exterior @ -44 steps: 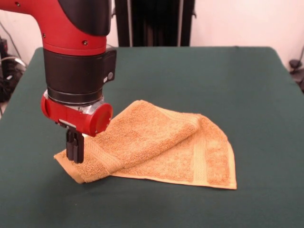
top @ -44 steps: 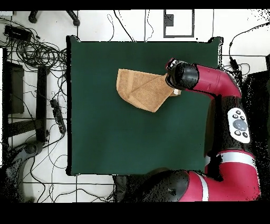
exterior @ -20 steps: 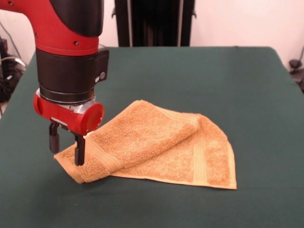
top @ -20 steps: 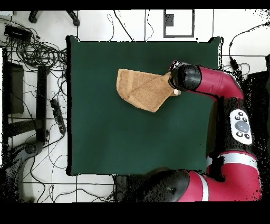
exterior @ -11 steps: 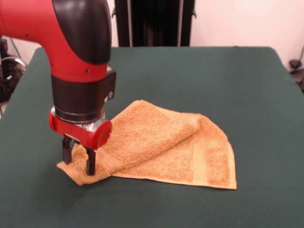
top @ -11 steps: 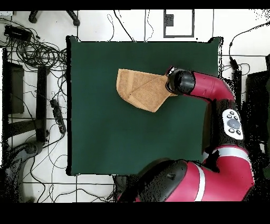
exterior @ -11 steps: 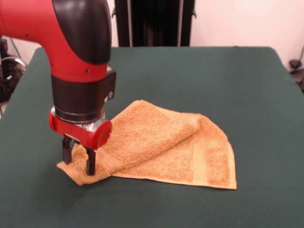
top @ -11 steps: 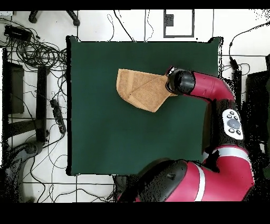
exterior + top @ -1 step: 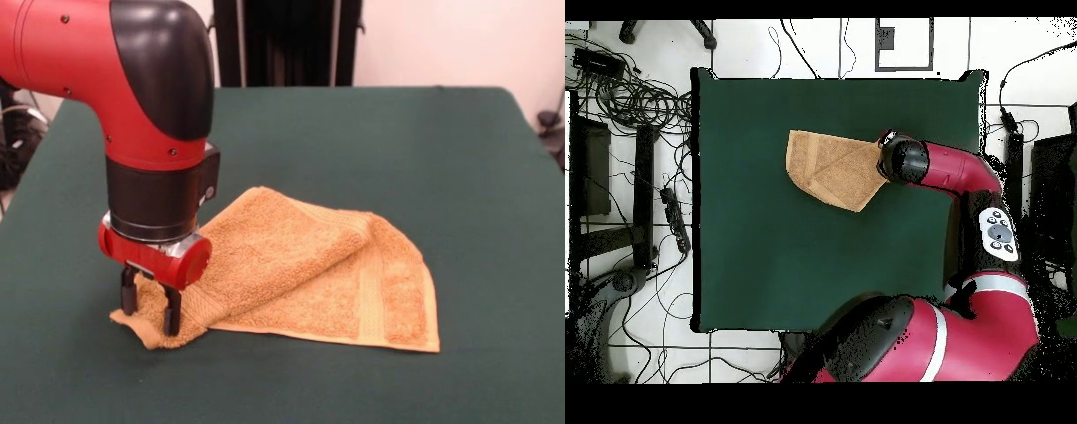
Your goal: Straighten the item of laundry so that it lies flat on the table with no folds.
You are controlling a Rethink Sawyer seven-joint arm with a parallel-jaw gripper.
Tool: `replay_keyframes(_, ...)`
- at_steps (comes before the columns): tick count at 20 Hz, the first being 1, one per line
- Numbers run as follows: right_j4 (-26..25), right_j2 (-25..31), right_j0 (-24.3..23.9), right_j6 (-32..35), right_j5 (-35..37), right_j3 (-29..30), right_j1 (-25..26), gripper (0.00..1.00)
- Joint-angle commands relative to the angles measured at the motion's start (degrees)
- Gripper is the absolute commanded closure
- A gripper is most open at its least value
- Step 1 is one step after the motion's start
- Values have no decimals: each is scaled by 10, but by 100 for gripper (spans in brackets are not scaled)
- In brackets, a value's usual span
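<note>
The orange-tan washcloth [image 9: 300,274] lay on the dark green table [image 9: 459,159], and it was not flat yet. It was folded over itself, with one big flap lying on top of the lower layer, so it looked more like a pointed wedge than a square. The red and black arm had its gripper [image 9: 148,311] low down at the pointed end of the cloth. The two black fingers [image 9: 170,315] were spread apart, with one on each side of the bumpy corner of cloth that stuck up between them. They were not pinching it; there were gaps beside the cloth. All the rest of the washcloth stretched away from the fingers to one side, with a flat woven band showing at the end farthest from them. From above, the arm's end [image 9: 905,160] covered that same corner, so the fingers could not be seen there. The job looked like it was only just starting. Nothing had been smoothed out. What was left was to close the fingers on the corner, lift it, pull the top flap back off the lower layer, and lay the whole cloth out with no folds.
</note>
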Motion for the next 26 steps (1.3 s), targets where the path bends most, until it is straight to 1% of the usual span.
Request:
replay_keyframes(1,8,3,20,78,-19,62,26,0)
replay_keyframes(16,8,-2,22,91,-43,65,22,0)
replay_keyframes(19,5,-5,16,87,-45,87,6,0)
replay_keyframes(23,3,6,-6,63,-43,123,-20,0)
replay_keyframes(26,2,11,-16,57,-51,135,-23,0)
